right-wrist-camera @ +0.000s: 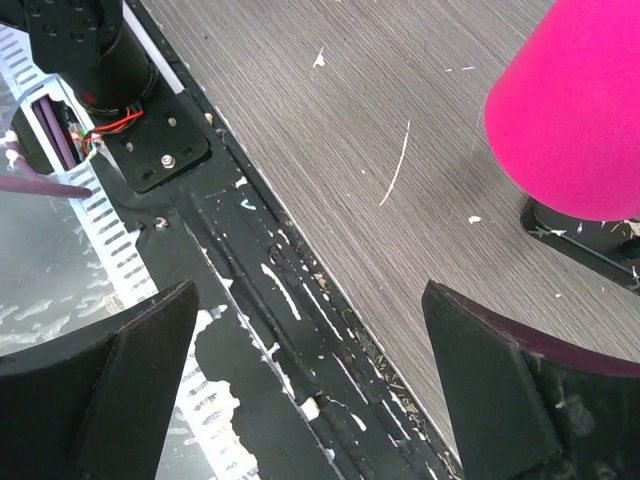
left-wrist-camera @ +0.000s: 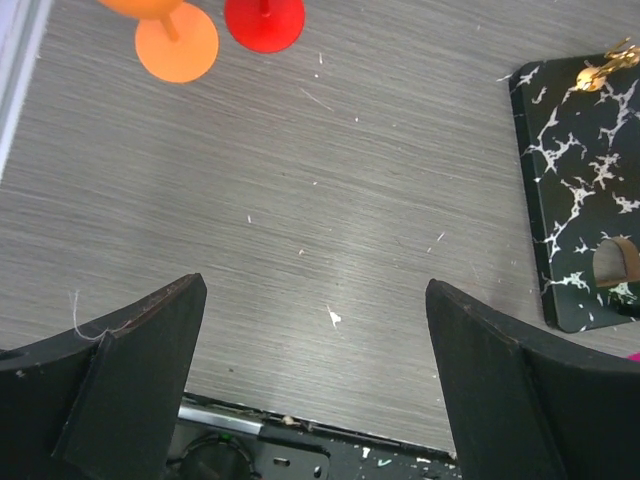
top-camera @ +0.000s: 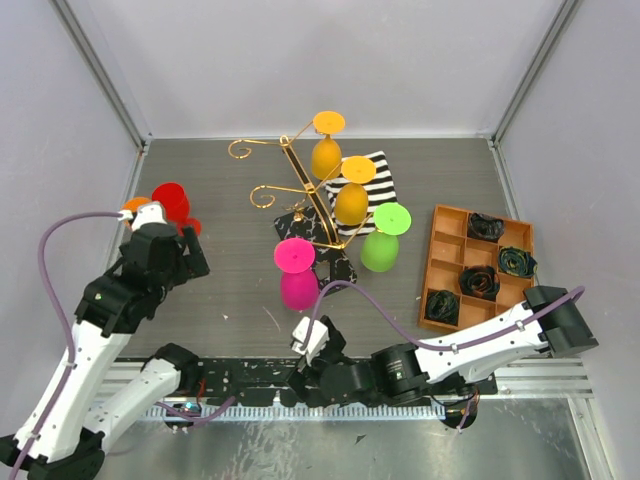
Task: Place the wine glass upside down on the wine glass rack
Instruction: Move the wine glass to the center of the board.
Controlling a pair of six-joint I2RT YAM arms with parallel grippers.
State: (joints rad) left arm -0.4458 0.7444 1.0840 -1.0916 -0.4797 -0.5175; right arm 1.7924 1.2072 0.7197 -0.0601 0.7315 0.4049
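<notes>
The gold wire wine glass rack [top-camera: 290,165] stands mid-table on its black marbled base [top-camera: 335,262]. Two yellow-orange glasses [top-camera: 350,195], a green one [top-camera: 382,240] and a pink one [top-camera: 296,275] hang on it upside down. A red wine glass [top-camera: 172,203] and an orange one [top-camera: 135,205] stand on the table at the far left. Their feet show in the left wrist view, red [left-wrist-camera: 264,20] and orange [left-wrist-camera: 177,42]. My left gripper [top-camera: 190,258] [left-wrist-camera: 315,283] is open and empty above bare table, just near of them. My right gripper [top-camera: 312,350] [right-wrist-camera: 308,287] is open and empty over the table's near edge, near of the pink glass [right-wrist-camera: 570,110].
A brown compartment tray [top-camera: 440,250] with dark rolled items sits at the right. A black-and-white striped cloth [top-camera: 380,175] lies behind the rack. The rack base also shows at the right of the left wrist view [left-wrist-camera: 585,180]. A black rail [right-wrist-camera: 260,270] runs along the near edge.
</notes>
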